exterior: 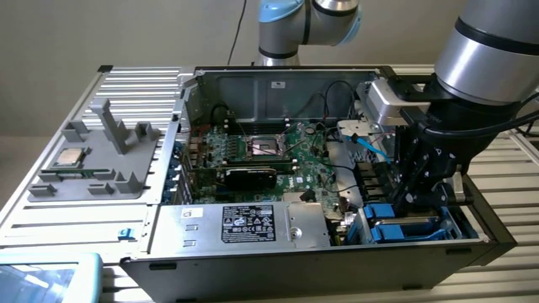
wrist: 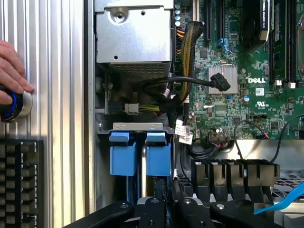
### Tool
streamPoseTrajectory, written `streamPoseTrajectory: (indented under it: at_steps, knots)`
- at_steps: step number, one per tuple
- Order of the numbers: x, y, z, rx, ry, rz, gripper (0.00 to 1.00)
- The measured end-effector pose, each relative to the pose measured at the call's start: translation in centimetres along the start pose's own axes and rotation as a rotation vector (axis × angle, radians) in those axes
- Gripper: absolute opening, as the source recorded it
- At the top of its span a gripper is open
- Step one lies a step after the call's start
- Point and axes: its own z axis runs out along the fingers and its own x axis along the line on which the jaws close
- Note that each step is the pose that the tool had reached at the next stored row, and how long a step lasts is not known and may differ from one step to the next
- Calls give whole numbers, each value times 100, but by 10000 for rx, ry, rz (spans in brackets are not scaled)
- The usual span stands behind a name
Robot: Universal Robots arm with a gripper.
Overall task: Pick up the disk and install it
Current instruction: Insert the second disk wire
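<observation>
While the open PC case (exterior: 252,265) takes up most of the surface, the arm's claw (exterior: 418,201) sits pinched nearly shut down in the drive bay by the blue brackets, the disk (wrist: 157,154) slotted in there beside its twin, a hand (wrist: 12,66) on a knob nearby

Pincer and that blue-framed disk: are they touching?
Cannot tell. In the wrist view the pincer sits right at the edge of the disk, but its own body hides where they would meet.
</observation>
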Motion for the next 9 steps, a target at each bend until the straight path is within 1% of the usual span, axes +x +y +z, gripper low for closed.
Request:
streamPoseTrajectory:
  at_steps: [9]
  knots:
    - [2, -12, 0, 1, 0, 0, 16]
